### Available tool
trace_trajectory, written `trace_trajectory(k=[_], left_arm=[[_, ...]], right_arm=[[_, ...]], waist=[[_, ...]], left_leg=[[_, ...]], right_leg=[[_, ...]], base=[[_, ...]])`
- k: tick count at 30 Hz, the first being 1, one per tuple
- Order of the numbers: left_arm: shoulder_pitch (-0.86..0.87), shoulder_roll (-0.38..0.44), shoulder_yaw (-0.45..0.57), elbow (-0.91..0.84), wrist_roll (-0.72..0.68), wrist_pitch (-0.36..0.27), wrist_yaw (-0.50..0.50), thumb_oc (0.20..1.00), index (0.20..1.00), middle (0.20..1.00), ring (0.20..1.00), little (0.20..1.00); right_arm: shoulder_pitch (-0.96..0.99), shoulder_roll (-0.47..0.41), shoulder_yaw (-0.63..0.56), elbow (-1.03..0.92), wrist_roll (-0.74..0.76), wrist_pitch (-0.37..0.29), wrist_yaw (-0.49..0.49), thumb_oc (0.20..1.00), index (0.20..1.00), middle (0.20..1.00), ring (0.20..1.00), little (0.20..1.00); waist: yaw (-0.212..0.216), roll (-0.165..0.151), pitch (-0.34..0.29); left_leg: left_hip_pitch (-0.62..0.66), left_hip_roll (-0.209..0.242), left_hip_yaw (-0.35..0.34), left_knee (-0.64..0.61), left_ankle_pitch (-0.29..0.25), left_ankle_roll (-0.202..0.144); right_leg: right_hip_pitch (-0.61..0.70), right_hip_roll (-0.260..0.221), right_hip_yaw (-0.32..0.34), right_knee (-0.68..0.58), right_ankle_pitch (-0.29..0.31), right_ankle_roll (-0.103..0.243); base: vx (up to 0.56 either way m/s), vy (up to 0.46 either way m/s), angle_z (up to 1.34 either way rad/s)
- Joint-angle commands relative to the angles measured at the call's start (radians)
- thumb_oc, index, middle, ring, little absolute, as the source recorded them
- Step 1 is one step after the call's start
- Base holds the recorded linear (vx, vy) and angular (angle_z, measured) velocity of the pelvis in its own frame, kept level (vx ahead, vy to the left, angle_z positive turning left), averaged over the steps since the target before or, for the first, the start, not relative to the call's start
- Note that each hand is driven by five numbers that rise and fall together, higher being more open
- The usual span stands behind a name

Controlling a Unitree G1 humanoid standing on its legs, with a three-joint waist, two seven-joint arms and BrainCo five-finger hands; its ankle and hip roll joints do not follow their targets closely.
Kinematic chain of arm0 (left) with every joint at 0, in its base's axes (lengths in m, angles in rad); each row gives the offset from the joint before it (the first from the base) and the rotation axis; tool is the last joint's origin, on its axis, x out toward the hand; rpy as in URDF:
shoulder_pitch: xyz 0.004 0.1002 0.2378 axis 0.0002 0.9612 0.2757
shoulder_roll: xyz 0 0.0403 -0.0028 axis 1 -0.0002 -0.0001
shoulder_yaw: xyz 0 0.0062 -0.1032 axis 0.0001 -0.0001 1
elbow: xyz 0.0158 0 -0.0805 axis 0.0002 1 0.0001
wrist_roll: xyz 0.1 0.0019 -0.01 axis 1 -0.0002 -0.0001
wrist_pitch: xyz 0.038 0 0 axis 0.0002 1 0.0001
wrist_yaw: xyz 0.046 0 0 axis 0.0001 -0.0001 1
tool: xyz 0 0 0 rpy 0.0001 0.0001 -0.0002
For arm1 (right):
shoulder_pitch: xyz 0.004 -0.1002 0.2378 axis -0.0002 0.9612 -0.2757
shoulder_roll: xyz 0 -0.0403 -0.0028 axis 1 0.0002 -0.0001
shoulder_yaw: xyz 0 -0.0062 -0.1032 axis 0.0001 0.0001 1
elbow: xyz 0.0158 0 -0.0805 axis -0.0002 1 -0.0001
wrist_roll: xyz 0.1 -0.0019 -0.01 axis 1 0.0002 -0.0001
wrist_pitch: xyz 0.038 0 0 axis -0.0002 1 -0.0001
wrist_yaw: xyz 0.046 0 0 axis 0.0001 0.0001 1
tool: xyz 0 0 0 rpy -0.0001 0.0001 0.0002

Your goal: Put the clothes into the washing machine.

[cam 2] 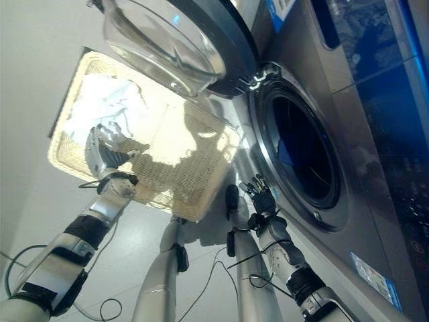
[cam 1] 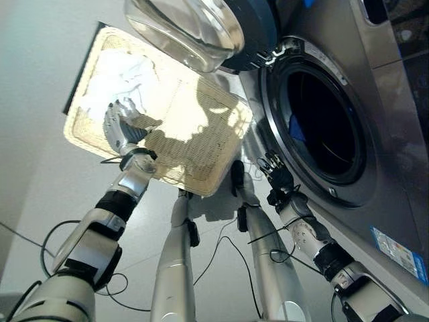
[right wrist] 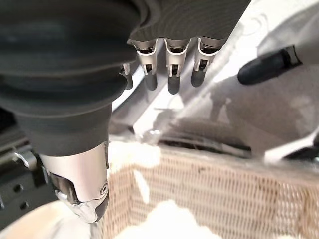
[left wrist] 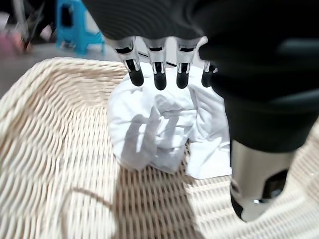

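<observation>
One white garment point(left wrist: 159, 132) lies bunched at the wicker basket's point(cam 1: 194, 134) far corner. Left hand point(cam 1: 120, 127) hovers above, fingers straight; right hand point(cam 1: 278, 173), fingers spread, waits beside the washing machine point(cam 1: 322, 127). A shallow grasp would risk slippage.

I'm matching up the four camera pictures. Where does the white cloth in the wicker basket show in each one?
Left eye view: white cloth in the basket's far left corner, just beyond the left hand.
Right eye view: same corner, upper left.
Left wrist view: centre, just past the fingers.
Right wrist view: a pale blur at the bottom edge may be it; cannot tell.
Shared landmark: the wicker basket.
</observation>
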Motion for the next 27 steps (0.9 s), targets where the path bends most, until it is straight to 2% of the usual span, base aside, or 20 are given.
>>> trace_trajectory(k=[1, 2, 3, 8, 9, 10, 11, 12, 19, 20, 21, 22, 23, 24, 26, 27], left_arm=[[-0.067, 0.085, 0.008, 0.061, 0.1, 0.091, 0.039, 1.0, 1.0, 1.0, 1.0, 1.0], [-0.073, 0.089, 0.009, 0.067, 0.108, 0.103, 0.039, 1.0, 1.0, 1.0, 1.0, 1.0], [-0.1, 0.11, -0.003, 0.096, 0.125, 0.141, 0.04, 1.0, 1.0, 1.0, 1.0, 1.0], [-0.155, 0.141, -0.027, 0.149, 0.176, 0.207, 0.046, 1.0, 1.0, 1.0, 1.0, 1.0], [-0.168, 0.15, -0.041, 0.174, 0.185, 0.221, 0.047, 1.0, 1.0, 1.0, 1.0, 1.0], [-0.181, 0.157, -0.048, 0.181, 0.192, 0.237, 0.042, 1.0, 1.0, 1.0, 1.0, 1.0], [-0.197, 0.16, -0.046, 0.18, 0.193, 0.238, 0.042, 1.0, 1.0, 1.0, 1.0, 1.0], [-0.204, 0.167, -0.059, 0.195, 0.206, 0.248, 0.033, 1.0, 1.0, 1.0, 1.0, 1.0], [-0.285, 0.207, -0.107, 0.228, 0.223, 0.28, -0.007, 1.0, 1.0, 1.0, 1.0, 1.0], [-0.287, 0.208, -0.109, 0.228, 0.218, 0.279, -0.015, 0.837, 0.837, 0.837, 0.837, 0.837], [-0.289, 0.208, -0.111, 0.228, 0.214, 0.276, -0.022, 0.733, 0.733, 0.733, 0.733, 0.733], [-0.292, 0.21, -0.119, 0.227, 0.198, 0.265, -0.047, 0.335, 0.335, 0.335, 0.335, 0.335], [-0.294, 0.208, -0.117, 0.227, 0.177, 0.249, -0.06, 0.2, 0.2, 0.2, 0.2, 0.2], [-0.298, 0.205, -0.119, 0.229, 0.123, 0.217, -0.067, 0.2, 0.2, 0.2, 0.2, 0.2], [-0.296, 0.197, -0.111, 0.225, 0.091, 0.204, -0.064, 0.2, 0.2, 0.2, 0.2, 0.2], [-0.296, 0.19, -0.098, 0.228, 0.069, 0.178, -0.073, 0.2, 0.2, 0.2, 0.2, 0.2]], right_arm=[[0.079, -0.023, -0.001, -0.109, -0.066, -0.047, 0.003, 1.0, 1.0, 1.0, 1.0, 1.0], [0.081, -0.028, -0.001, -0.112, -0.065, -0.046, 0.005, 1.0, 1.0, 1.0, 1.0, 1.0], [0.097, -0.048, -0.002, -0.13, -0.071, -0.054, 0.013, 1.0, 1.0, 1.0, 1.0, 1.0], [0.118, -0.078, -0.009, -0.139, -0.07, -0.06, 0.038, 1.0, 1.0, 1.0, 1.0, 1.0], [0.132, -0.08, -0.004, -0.134, -0.067, -0.067, 0.046, 1.0, 1.0, 1.0, 1.0, 1.0], [0.133, -0.083, -0.001, -0.137, -0.057, -0.071, 0.049, 1.0, 1.0, 1.0, 1.0, 1.0], [0.118, -0.085, -0.007, -0.138, -0.057, -0.071, 0.049, 1.0, 1.0, 1.0, 1.0, 1.0], [0.13, -0.084, 0.001, -0.141, -0.046, -0.076, 0.05, 1.0, 1.0, 1.0, 1.0, 1.0], [0.124, -0.091, 0.005, -0.171, -0.01, -0.071, 0.048, 1.0, 1.0, 1.0, 1.0, 1.0], [0.124, -0.092, 0.005, -0.173, -0.012, -0.07, 0.048, 1.0, 1.0, 1.0, 1.0, 1.0], [0.125, -0.092, 0.005, -0.175, -0.013, -0.069, 0.048, 1.0, 1.0, 1.0, 1.0, 1.0], [0.128, -0.097, 0.003, -0.189, -0.017, -0.072, 0.047, 1.0, 1.0, 1.0, 1.0, 1.0], [0.126, -0.098, 0.003, -0.193, -0.019, -0.075, 0.046, 1.0, 1.0, 1.0, 1.0, 1.0], [0.124, -0.097, 0.003, -0.199, -0.029, -0.085, 0.041, 1.0, 1.0, 1.0, 1.0, 1.0], [0.123, -0.096, 0.003, -0.204, -0.034, -0.09, 0.039, 1.0, 1.0, 1.0, 1.0, 1.0], [0.117, -0.094, 0.005, -0.205, -0.047, -0.097, 0.032, 1.0, 1.0, 1.0, 1.0, 1.0]], waist=[[-0.008, -0.071, -0.018], [-0.01, -0.073, -0.018], [-0.022, -0.081, -0.018], [-0.041, -0.088, -0.018], [-0.042, -0.086, -0.018], [-0.045, -0.088, -0.018], [-0.049, -0.091, -0.018], [-0.048, -0.09, -0.018], [-0.058, -0.093, -0.018], [-0.058, -0.092, -0.018], [-0.058, -0.092, -0.018], [-0.058, -0.091, -0.018], [-0.058, -0.089, -0.018], [-0.058, -0.088, -0.018], [-0.057, -0.088, -0.018], [-0.057, -0.087, -0.018]], left_leg=[[-0.054, -0.061, 0.042, 0.12, -0.08, -0.039], [-0.058, -0.061, 0.044, 0.125, -0.082, -0.039], [-0.083, -0.058, 0.05, 0.146, -0.09, -0.04], [-0.144, -0.058, 0.059, 0.191, -0.111, -0.037], [-0.142, -0.054, 0.048, 0.211, -0.148, -0.042], [-0.157, -0.052, 0.048, 0.222, -0.155, -0.041], [-0.189, -0.055, 0.062, 0.22, -0.126, -0.034], [-0.181, -0.053, 0.046, 0.236, -0.163, -0.039], [-0.295, -0.054, 0.024, 0.284, -0.18, -0.032], [-0.301, -0.054, 0.023, 0.287, -0.181, -0.031], [-0.309, -0.055, 0.021, 0.292, -0.182, -0.031], [-0.348, -0.062, 0.006, 0.32, -0.192, -0.026], [-0.362, -0.065, 0.002, 0.332, -0.196, -0.024], [-0.381, -0.07, -0.006, 0.344, -0.203, -0.019], [-0.393, -0.072, -0.01, 0.354, -0.206, -0.017], [-0.403, -0.074, -0.014, 0.362, -0.21, -0.016]], right_leg=[[0.035, 0.042, -0.008, -0.187, 0.14, 0.088], [0.031, 0.041, -0.007, -0.187, 0.14, 0.088], [0.007, 0.04, -0.003, -0.183, 0.142, 0.091], [-0.056, 0.032, 0.007, -0.176, 0.146, 0.097], [-0.053, 0.035, 0.012, -0.169, 0.122, 0.105], [-0.066, 0.034, 0.014, -0.167, 0.122, 0.107], [-0.099, 0.028, 0.013, -0.17, 0.149, 0.1], [-0.088, 0.035, 0.019, -0.163, 0.121, 0.107], [-0.191, 0.039, 0.041, -0.129, 0.117, 0.108], [-0.197, 0.039, 0.042, -0.126, 0.116, 0.108], [-0.204, 0.04, 0.044, -0.121, 0.114, 0.108], [-0.241, 0.045, 0.052, -0.092, 0.105, 0.105], [-0.255, 0.047, 0.054, -0.081, 0.101, 0.105], [-0.274, 0.051, 0.059, -0.064, 0.094, 0.103], [-0.286, 0.052, 0.061, -0.053, 0.091, 0.102], [-0.295, 0.054, 0.063, -0.045, 0.086, 0.103]], base=[[0.02, 0.052, 0.01], [0.03, 0.063, -0.01], [0.02, 0.048, -0.02], [0.04, 0.075, -0.02], [0.09, 0.08, -0.02], [0.03, 0.054, -0.02], [0.02, 0.037, -0.02], [0.01, 0.035, 0.0], [0.02, 0.053, 0.0], [0.0, 0.0, 0.0], [0.03, 0.034, -0.01], [0.03, 0.034, 0.0], [0.04, 0.038, -0.02], [0.0, 0.0, 0.0], [0.01, 0.008, -0.02], [0.0, 0.0, 0.0]])
